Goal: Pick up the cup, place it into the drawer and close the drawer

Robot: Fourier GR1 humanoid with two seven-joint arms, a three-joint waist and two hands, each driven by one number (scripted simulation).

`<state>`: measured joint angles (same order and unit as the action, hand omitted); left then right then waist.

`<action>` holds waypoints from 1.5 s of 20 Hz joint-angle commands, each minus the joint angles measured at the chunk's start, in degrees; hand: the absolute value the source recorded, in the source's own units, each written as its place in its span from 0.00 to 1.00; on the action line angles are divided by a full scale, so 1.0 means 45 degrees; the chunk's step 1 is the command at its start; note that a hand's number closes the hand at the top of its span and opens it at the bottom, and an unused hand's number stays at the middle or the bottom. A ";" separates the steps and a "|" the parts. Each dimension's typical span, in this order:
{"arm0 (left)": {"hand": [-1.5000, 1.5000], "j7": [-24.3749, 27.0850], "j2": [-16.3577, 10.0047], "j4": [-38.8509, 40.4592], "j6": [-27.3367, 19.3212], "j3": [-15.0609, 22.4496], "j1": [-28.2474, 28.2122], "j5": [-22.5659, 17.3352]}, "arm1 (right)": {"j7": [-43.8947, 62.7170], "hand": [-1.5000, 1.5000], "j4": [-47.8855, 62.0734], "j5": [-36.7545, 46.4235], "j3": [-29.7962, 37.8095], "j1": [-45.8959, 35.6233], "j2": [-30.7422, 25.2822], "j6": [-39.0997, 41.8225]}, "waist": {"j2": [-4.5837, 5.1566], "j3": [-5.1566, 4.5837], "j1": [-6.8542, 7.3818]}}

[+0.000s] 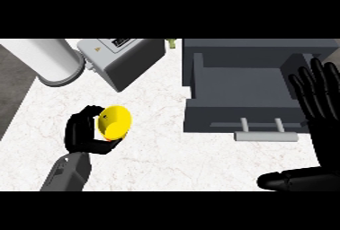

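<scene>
The left hand (85, 130) curled around a yellow cup (115, 121) above the bench (166, 148); the right hand (322, 112) rested open beside the open drawer (239, 90).

White cylinder (50, 60) beside grey box (123, 60), far-left on marbled counter (166, 148).

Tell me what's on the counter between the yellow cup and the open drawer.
Nothing. In the head view, only bare white counter lies between the yellow cup, held by the left hand, and the drawer.
</scene>
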<state>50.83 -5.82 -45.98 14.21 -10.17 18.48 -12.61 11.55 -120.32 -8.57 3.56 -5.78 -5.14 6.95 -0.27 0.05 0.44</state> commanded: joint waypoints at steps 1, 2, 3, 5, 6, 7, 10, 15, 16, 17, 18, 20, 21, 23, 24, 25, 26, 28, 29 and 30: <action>1.00 -0.1500 0.0286 -0.2985 -0.0034 0.0869 -0.0615 -0.0029 | -0.0196 0.00 -0.0347 -0.0192 0.0216 0.0672 -0.0057 0.0183 | -0.0027 0.0009 0.0019; 1.00 -0.2408 0.0005 -0.3312 0.0277 0.0712 -0.0206 -0.0470 | -0.0371 0.00 -0.0189 0.0356 -0.0586 0.0669 0.0435 -0.0018 | -0.0013 0.0005 0.0024; 1.00 -0.2600 0.0295 -0.3600 -0.0176 0.0770 -0.0101 -0.0475 | 0.0212 0.00 -0.0508 0.0079 -0.0364 0.0878 0.0130 0.0118 | 0.0007 -0.0002 -0.0053; 1.00 -0.3902 0.0071 -0.5453 0.0123 0.0994 -0.0614 -0.0915 | -0.0476 0.00 -0.0305 0.0230 -0.0461 0.0835 0.0364 0.0093 | -0.0011 0.0002 0.0015; 1.00 -0.4489 0.1051 -0.6016 -0.1258 0.1443 -0.0093 -0.0578 | -0.0791 0.00 0.0124 0.0004 -0.0083 0.0979 0.0082 0.0439 | -0.0022 0.0011 0.0013; 1.00 -0.4791 0.1095 -0.5839 -0.1285 0.1322 0.0483 -0.0818 | -0.0327 0.00 0.0208 -0.0119 -0.0010 0.0361 0.0091 0.0201 | 0.0015 -0.0001 -0.0044; 1.00 -0.6451 0.0855 -0.7939 -0.1535 0.1517 0.0020 -0.1203 | -0.0117 0.00 -0.0317 -0.0731 0.0614 0.0644 -0.0266 0.0443 | 0.0012 -0.0002 -0.0054; 1.00 -0.7649 0.1278 -0.7820 -0.3511 0.2061 0.2497 -0.0422 | 0.0020 0.00 -0.0451 0.0396 -0.0484 0.0417 0.0308 -0.0133 | 0.0041 -0.0008 -0.0143; 1.00 -0.8473 0.0861 -0.8005 -0.3183 0.1801 0.2771 -0.0828 | -0.0125 0.00 0.0007 -0.0384 0.0381 0.0103 -0.0164 0.0265 | 0.0047 -0.0006 -0.0127; 1.00 -0.7649 0.0866 -0.6839 -0.2736 0.1594 0.2817 -0.0871 | -0.0646 0.00 0.0193 0.0186 -0.0088 0.0249 0.0177 0.0135 | 0.0063 -0.0010 -0.0150; 1.00 -0.8580 0.1277 -0.8325 -0.4213 0.2538 0.2930 -0.0512 | -0.0196 0.00 0.0356 -0.0583 0.0619 -0.0152 -0.0328 0.0405 | 0.0042 -0.0005 -0.0122; 1.00 -0.8336 0.1283 -0.7209 -0.4498 0.2405 0.4149 -0.0202 | -0.0925 0.00 0.0604 -0.0271 0.0385 0.0479 -0.0078 0.0529 | 0.0061 -0.0005 -0.0200; 1.00 -0.7900 0.1052 -0.6577 -0.3852 0.1914 0.4052 -0.0113 | -0.0827 0.00 0.0284 -0.0443 0.0546 0.0573 -0.0126 0.0532 | 0.0063 -0.0009 -0.0187; 1.00 -0.8631 0.1286 -0.7283 -0.4783 0.2486 0.4336 0.0028 | -0.0998 0.00 0.0282 -0.0184 0.0323 0.0814 -0.0039 0.0580 | 0.0053 -0.0008 -0.0173; 1.00 -0.8336 0.1234 -0.6677 -0.4407 0.2300 0.4388 0.0315 | -0.1165 0.00 0.0198 -0.0006 0.0070 0.1116 0.0157 0.0568 | 0.0059 -0.0008 -0.0180; 1.00 -0.8537 0.1288 -0.6032 -0.4678 0.2119 0.5468 0.0326 | -0.0878 0.00 0.0632 -0.0184 0.0390 0.0369 -0.0095 0.0503 | 0.0071 -0.0008 -0.0198; 1.00 -0.8910 0.1257 -0.5674 -0.4999 0.2015 0.6179 0.0469 | -0.0522 0.00 -0.0220 0.0473 -0.0350 0.0869 0.0281 0.0131 | 0.0067 -0.0009 -0.0247; 1.00 -0.9023 0.1115 -0.5790 -0.4816 0.2049 0.6062 0.0288 | -0.0560 0.00 0.1403 -0.0109 0.0384 -0.0668 0.0034 0.0075 | 0.0077 -0.0009 -0.0146; 1.00 -0.8938 0.1289 -0.4870 -0.5318 0.2044 0.7060 0.0531 | -0.0199 0.00 -0.0203 0.0045 -0.0085 0.0461 0.0190 0.0078 | 0.0073 -0.0010 -0.0270; 1.00 -0.8956 0.1290 -0.4621 -0.5523 0.2169 0.7220 0.0131 | -0.0906 0.00 0.0666 -0.0721 0.0814 0.0524 -0.0404 0.0891 | 0.0081 -0.0006 -0.0274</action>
<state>11.16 -0.24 -71.93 -8.28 -0.24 45.14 -11.58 8.99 -118.64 -9.40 4.77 -4.28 -5.25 8.58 0.03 0.01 -0.51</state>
